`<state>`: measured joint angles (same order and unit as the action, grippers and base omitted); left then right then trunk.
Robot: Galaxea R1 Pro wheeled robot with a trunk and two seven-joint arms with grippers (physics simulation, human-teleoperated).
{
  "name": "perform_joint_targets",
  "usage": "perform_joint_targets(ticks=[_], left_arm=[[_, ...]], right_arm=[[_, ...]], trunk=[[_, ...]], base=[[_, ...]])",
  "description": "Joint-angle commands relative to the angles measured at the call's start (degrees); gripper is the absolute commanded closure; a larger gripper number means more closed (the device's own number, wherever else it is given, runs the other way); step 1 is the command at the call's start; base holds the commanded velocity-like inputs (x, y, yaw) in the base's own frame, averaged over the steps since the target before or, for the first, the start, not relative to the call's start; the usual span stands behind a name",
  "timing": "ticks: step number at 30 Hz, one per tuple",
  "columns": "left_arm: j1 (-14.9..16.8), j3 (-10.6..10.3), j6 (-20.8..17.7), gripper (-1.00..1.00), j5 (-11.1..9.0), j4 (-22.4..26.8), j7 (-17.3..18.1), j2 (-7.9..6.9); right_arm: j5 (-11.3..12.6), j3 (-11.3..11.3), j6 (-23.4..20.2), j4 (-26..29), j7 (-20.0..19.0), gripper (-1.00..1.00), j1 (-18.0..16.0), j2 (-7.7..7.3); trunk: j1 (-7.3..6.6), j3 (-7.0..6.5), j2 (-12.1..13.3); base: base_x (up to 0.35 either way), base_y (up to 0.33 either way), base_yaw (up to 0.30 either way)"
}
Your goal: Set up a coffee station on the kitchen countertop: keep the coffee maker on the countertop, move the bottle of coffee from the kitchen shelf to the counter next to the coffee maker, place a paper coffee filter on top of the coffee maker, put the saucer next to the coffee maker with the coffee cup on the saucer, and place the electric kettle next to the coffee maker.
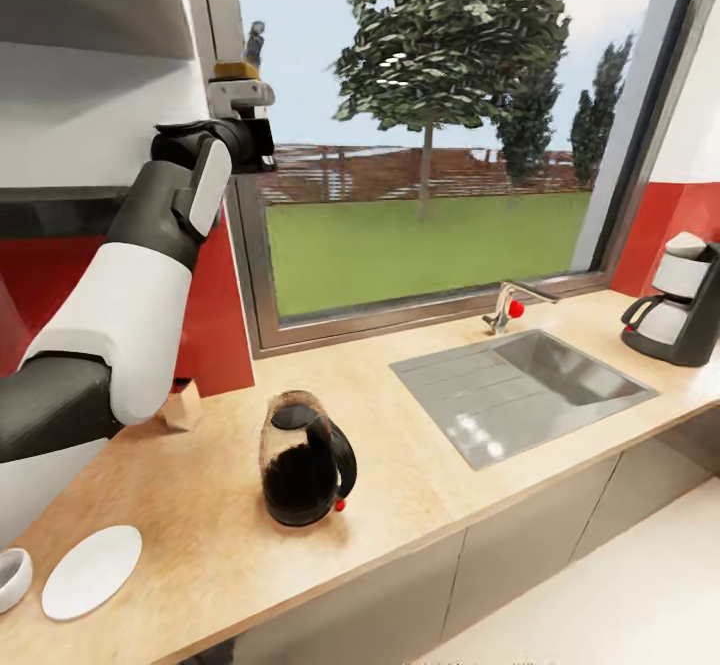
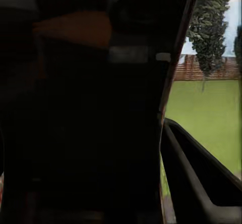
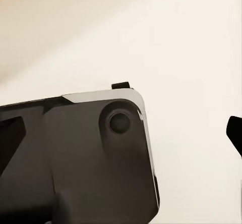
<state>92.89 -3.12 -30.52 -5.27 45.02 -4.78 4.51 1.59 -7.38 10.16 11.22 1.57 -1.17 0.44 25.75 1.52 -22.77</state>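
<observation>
My left arm is raised high at the left, beside the kitchen shelf. My left gripper is up by the window frame and looks shut on the bottle of coffee, whose yellow lid sticks out above the fingers. The left wrist view shows the jar as a dark mass with its orange-yellow lid. The coffee maker stands at the far right of the kitchen countertop. The electric kettle sits mid-counter. The saucer and coffee cup lie apart at the near left.
A steel sink with a faucet lies between the kettle and the coffee maker. A small wooden block stands by the red wall. A large window backs the counter. The right wrist view shows a dark robot part over pale floor.
</observation>
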Motion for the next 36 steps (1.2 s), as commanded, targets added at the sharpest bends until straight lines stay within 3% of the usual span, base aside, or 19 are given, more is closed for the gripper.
perform_joint_targets(ticks=[1,10,17,27,31,36], left_arm=[[0.03,-0.13,-0.24,1.0,-0.44,0.07,-0.52,-0.03],[-0.18,-0.1,-0.09,1.0,-0.44,0.15,-0.49,0.12],[-5.96,-0.1,0.79,1.0,-0.45,0.33,-0.41,0.63],[-9.43,0.02,3.52,1.0,-0.44,0.51,-0.49,0.58],[-12.29,-0.05,7.27,1.0,-0.45,0.47,-0.49,0.66],[-15.27,-0.21,9.1,1.0,-0.45,0.54,-0.49,0.77]], right_arm=[[0.17,-0.18,0.23,-0.06,0.01,-1.0,-0.06,0.01],[0.17,-0.18,0.21,-0.06,0.01,-1.0,-0.06,0.05],[0.17,-0.18,0.22,-0.06,0.01,-1.0,-0.06,0.08],[0.17,-0.18,0.37,-0.04,0.07,-1.0,-0.06,0.08],[0.05,-0.09,0.39,-0.1,0.13,-1.0,-0.06,0.12],[0.0,-0.09,0.46,-0.07,0.18,-1.0,-0.06,0.02]], trunk=[[0.04,0.13,-0.14],[0.04,0.13,-0.14],[0.04,0.13,-0.14],[0.04,0.13,-0.14],[0.04,0.13,-0.14],[0.04,0.13,-0.14]], base=[[0.0,-0.265,-0.3],[0.0,-0.265,-0.3],[0.0,-0.25,-0.3],[0.0,-0.234,-0.3],[0.0,-0.234,-0.204],[0.0,-0.234,-0.034]])
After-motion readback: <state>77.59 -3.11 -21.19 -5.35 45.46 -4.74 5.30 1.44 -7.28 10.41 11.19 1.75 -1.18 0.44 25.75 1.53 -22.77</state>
